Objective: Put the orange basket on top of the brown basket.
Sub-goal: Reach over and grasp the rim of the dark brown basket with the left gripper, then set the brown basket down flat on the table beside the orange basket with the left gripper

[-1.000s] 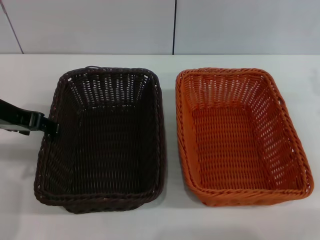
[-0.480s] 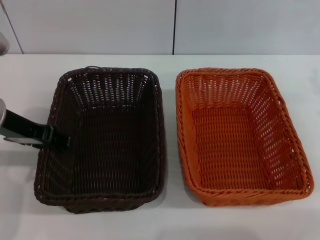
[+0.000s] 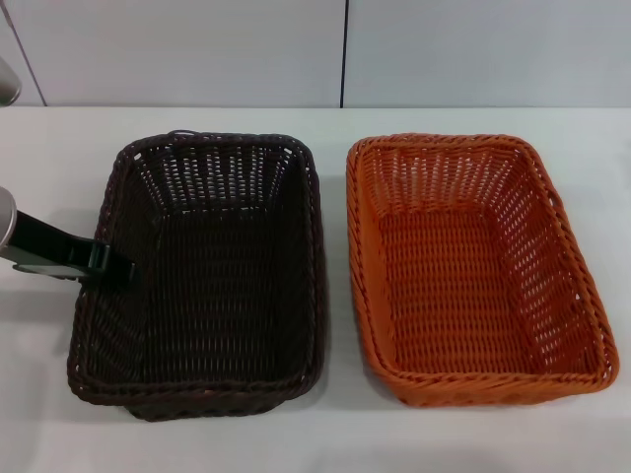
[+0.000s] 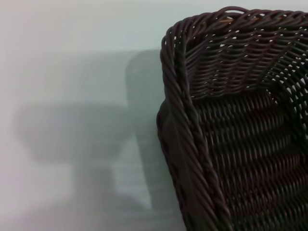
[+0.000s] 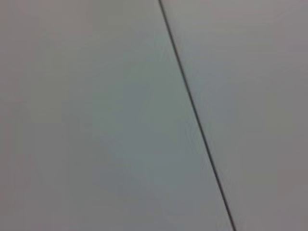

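On the white worktop [image 3: 39,394], seen from the head, the brown basket [image 3: 202,271] sits left and the orange basket [image 3: 473,266] just beside it on the right, untouched; the left pincer [image 3: 110,264] hangs at the brown basket's left rim, and I cannot tell how far it is open. Left wrist: that braided rim [image 4: 192,149], the basket's inside and the worktop show. Right wrist: bare wall, no pincer. I'd say the orange basket needs gripping by its rim and lifting level.

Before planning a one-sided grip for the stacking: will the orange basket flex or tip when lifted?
The orange basket is probably light: open weave, nothing inside. Its braided rim looks fairly stiff, though the walls may give slightly. Wide and shallow, it would likely tilt if lifted by one edge.
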{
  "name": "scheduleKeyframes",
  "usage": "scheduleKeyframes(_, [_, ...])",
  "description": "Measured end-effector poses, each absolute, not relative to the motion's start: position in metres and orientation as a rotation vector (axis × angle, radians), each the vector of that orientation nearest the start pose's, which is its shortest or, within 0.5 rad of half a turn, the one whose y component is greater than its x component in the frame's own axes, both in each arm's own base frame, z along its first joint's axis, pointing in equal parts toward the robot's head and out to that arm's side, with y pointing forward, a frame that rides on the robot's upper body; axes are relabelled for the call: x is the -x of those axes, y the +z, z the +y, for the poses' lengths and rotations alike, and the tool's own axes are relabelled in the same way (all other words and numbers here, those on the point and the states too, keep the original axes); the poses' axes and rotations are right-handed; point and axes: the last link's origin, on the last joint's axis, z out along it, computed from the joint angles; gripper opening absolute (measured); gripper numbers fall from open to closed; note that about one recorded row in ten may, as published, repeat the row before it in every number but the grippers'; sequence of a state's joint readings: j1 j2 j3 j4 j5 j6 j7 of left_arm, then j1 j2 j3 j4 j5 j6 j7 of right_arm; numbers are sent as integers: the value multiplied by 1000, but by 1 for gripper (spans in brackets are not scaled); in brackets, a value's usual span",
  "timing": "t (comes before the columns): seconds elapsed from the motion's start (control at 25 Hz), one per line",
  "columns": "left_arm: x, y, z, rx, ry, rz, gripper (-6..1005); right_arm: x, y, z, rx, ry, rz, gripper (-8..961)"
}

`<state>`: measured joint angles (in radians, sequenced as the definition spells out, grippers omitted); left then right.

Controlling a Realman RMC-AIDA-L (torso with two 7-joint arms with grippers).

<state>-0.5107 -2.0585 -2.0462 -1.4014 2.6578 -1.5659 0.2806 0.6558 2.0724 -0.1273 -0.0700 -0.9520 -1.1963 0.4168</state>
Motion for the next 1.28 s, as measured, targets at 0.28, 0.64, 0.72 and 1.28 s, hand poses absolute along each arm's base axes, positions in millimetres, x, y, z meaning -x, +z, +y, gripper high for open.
scheduleKeyframes(0.28, [234, 69, 357, 2093, 215, -1504, 384, -316, 66, 392, 1235, 944, 614, 716])
scheduleKeyframes(0.64, [233, 79, 354, 2130, 227, -1475, 254, -317, 67, 391, 1232, 942, 616, 716])
scheduleKeyframes(0.72, [229, 97, 352, 2189, 232, -1402, 232, -317, 67, 391, 1232, 940, 617, 716])
scheduleKeyframes(1.28, [201, 109, 364, 2558, 289, -1069, 201, -319, 68, 391, 1231, 934, 618, 716])
